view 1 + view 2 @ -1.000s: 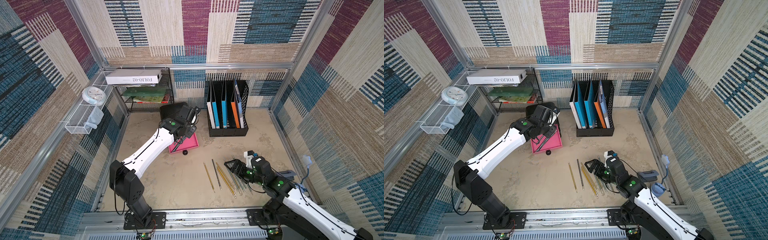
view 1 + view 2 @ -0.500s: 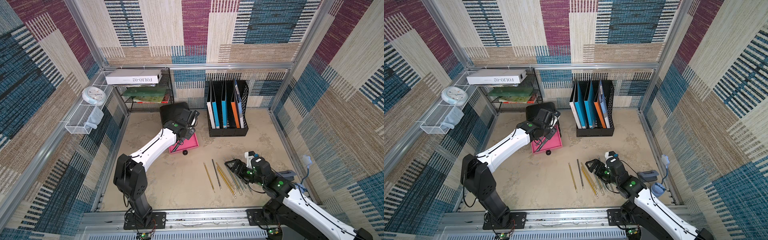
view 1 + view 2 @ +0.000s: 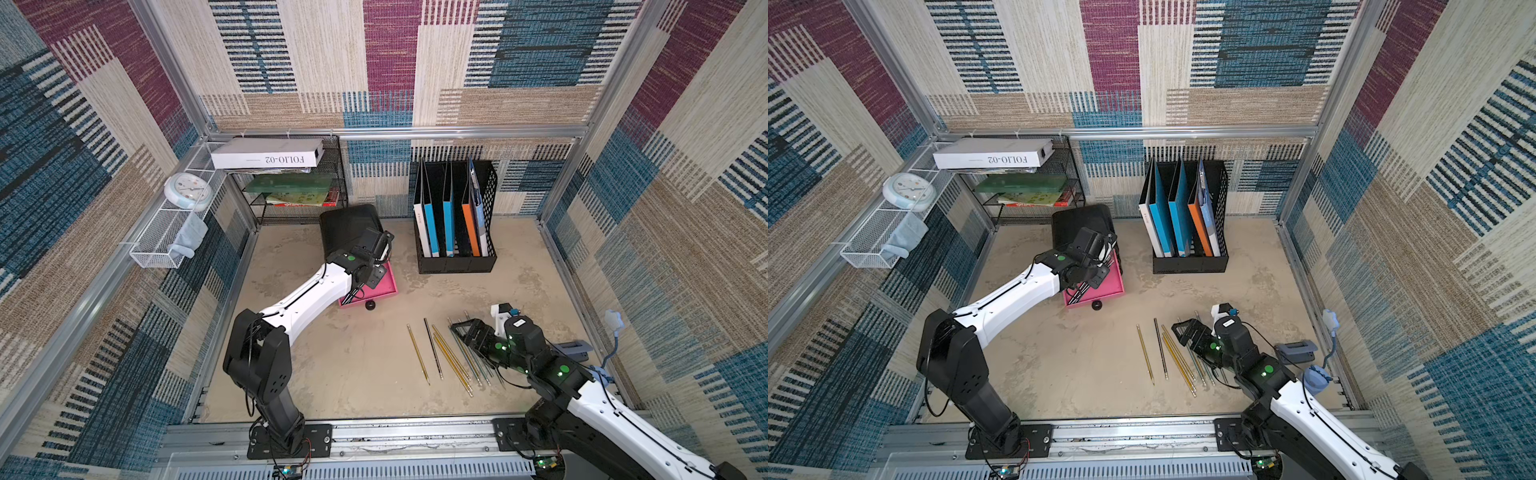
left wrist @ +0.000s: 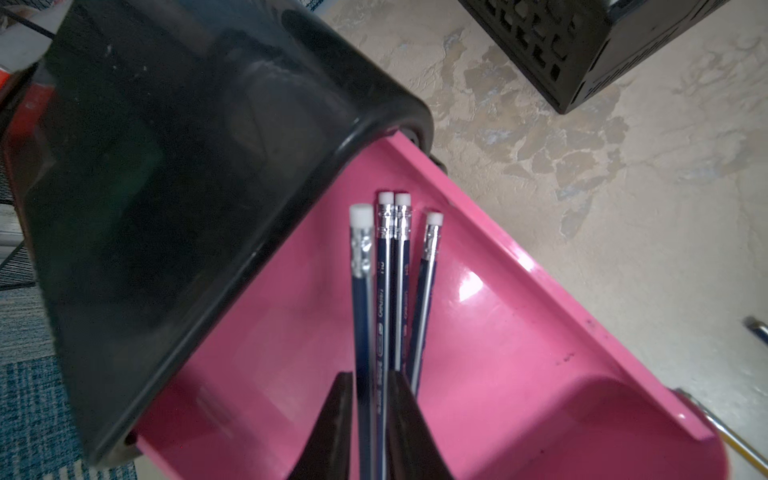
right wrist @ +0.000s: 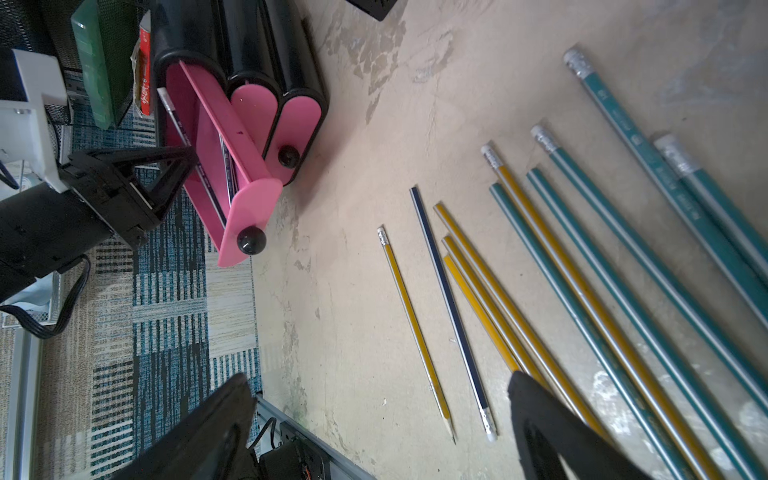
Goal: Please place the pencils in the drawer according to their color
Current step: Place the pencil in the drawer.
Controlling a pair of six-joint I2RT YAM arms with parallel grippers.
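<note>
Both arms pair glossy white link shells with boxy matte-black joint housings. The left arm point(image 3: 311, 303) carries small dark screw heads along its white shell, a thin black cable point(image 3: 293, 296) beside it, and a round green marker point(image 3: 351, 258) near the wrist. The right arm point(image 3: 602, 403) shows two green markers and a white wrist block point(image 3: 500, 311). Each stands on a black base plate point(image 3: 320, 436) with screw holes. The right gripper point(image 5: 378, 376) has black wedge-shaped fingers point(image 5: 552, 424).
</note>
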